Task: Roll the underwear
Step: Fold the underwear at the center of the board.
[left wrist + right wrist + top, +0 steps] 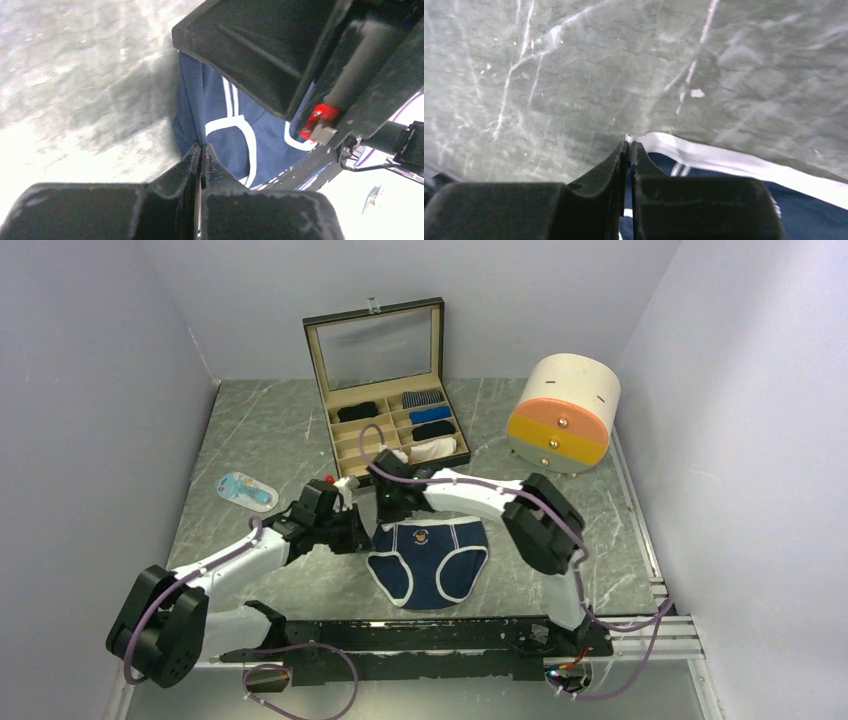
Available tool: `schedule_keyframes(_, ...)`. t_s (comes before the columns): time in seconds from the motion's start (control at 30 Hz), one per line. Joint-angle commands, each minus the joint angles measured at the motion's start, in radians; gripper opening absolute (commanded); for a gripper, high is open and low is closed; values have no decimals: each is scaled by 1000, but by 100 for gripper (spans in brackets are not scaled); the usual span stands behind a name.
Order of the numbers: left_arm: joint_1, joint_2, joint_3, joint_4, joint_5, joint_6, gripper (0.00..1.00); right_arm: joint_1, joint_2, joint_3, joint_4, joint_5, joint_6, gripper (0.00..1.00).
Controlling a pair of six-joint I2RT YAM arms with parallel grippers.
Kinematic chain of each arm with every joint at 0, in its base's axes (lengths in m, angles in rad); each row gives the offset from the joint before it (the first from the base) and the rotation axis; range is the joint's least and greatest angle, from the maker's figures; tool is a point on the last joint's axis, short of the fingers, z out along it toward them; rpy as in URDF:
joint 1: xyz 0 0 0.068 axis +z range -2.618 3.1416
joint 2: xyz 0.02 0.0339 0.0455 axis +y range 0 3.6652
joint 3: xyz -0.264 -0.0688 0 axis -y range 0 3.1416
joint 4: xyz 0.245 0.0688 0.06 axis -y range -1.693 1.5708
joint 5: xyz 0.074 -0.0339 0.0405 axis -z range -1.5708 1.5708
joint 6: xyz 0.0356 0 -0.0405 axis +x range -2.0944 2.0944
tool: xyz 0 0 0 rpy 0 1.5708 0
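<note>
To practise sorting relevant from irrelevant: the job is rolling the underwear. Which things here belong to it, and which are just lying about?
Job: navy underwear; left fingers and right fingers, both pinching its edge.
Lying about: open compartment box; round drawer unit; small blue-and-white item.

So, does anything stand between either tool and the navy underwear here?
Nothing visible does. The left tool is shut on the navy underwear at its side edge, the right tool on its white waistband.

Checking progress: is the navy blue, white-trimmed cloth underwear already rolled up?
No, the navy blue underwear lies spread flat on the grey table.
</note>
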Motion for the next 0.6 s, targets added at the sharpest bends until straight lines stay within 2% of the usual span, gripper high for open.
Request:
schedule_keyframes(0.0,-72,-8,69,-26,-54,-60,5,-64,-171,-176,291,-176,13,8)
schedule_keyframes(0.17,-149,17,123,-13,-95,-103,5,-117,-298,-327,417,-265,-19,8)
schedule_keyframes(0.57,-426,185,286,72,-211,-260,5,-298,-522,-568,445,-356,-96,9)
